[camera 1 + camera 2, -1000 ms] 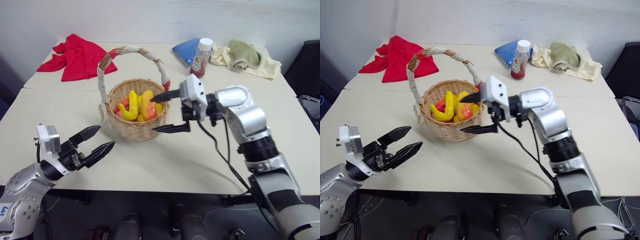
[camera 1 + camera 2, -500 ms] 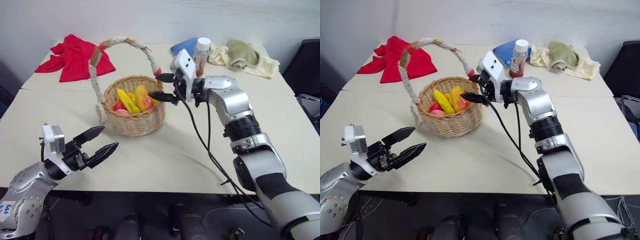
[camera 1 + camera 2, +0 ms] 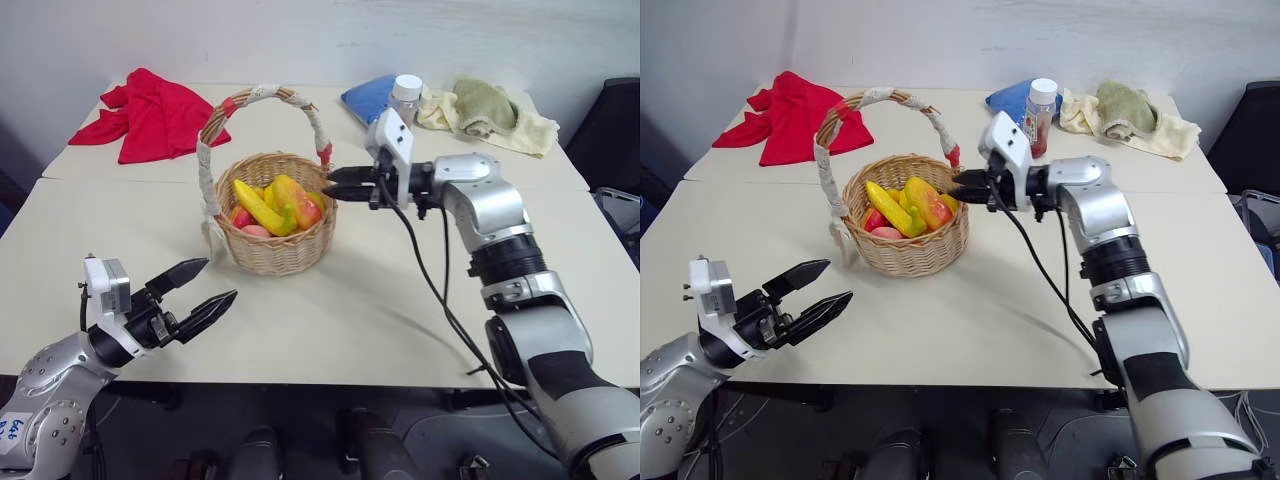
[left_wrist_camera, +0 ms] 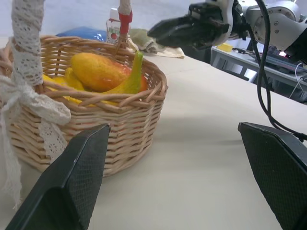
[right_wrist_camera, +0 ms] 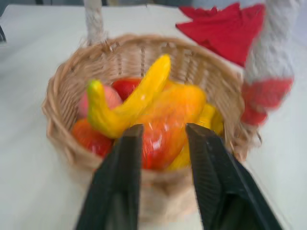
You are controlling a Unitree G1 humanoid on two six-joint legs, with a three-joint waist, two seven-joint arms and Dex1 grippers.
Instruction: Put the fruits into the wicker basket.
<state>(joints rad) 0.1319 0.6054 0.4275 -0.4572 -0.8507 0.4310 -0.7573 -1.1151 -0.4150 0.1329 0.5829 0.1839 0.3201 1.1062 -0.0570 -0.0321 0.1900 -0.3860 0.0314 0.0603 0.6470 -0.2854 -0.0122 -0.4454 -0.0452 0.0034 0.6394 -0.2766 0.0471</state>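
- Currently we see the banana (image 3: 258, 207) and mango (image 3: 295, 200) inside the wicker basket (image 3: 275, 250).
- Right end effector (image 3: 335, 185): narrowly parted, empty, beside the basket rim.
- Left end effector (image 3: 205, 289): open, empty.

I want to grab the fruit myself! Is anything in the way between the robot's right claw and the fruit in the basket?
Only the basket's own rim. The right claw sits just outside the rim of the basket, near the red end of its handle. The banana and mango lie uncovered inside.
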